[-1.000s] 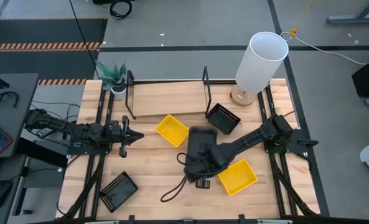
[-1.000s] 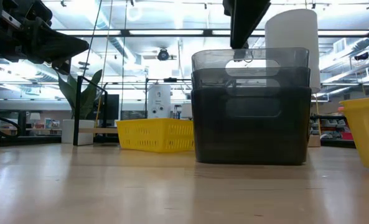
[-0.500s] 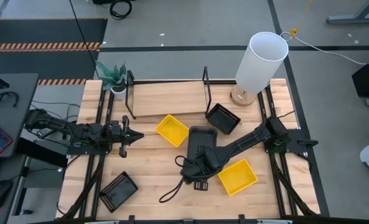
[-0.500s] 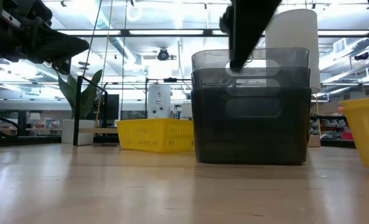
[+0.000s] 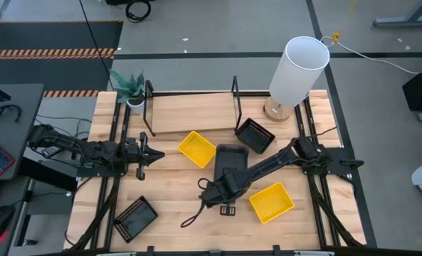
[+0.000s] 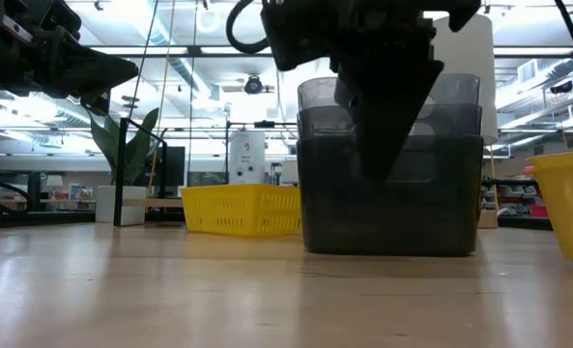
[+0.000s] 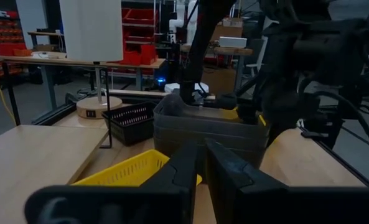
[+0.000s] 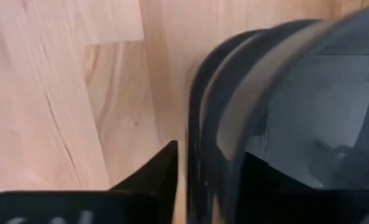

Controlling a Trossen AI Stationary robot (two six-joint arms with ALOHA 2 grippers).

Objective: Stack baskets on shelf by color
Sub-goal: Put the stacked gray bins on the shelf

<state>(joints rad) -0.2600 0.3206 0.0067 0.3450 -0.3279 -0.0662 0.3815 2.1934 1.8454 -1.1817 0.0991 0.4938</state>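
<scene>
Right arm's fingers straddle the near wall of the grey basket stack; left arm waits at nine o'clock.

From above, the right gripper [image 5: 221,193] sits at the near end of the grey baskets [image 5: 230,162], mid-desk, at about six o'clock from the empty shelf [image 5: 191,112]; yellow baskets [image 5: 196,148] lie either side, mesh baskets [image 5: 254,135] at one and eight o'clock. From desk height, the arm hangs before the nested grey stack. The left wrist camera shows the left gripper [image 7: 201,163] with fingers nearly closed, holding nothing. The right wrist camera shows fingers [image 8: 153,175] apart across the grey rim, not yet pinched. Risk, I'd say: gripping only the top rim could lift one basket and leave the others behind, or tip the stack.
</scene>
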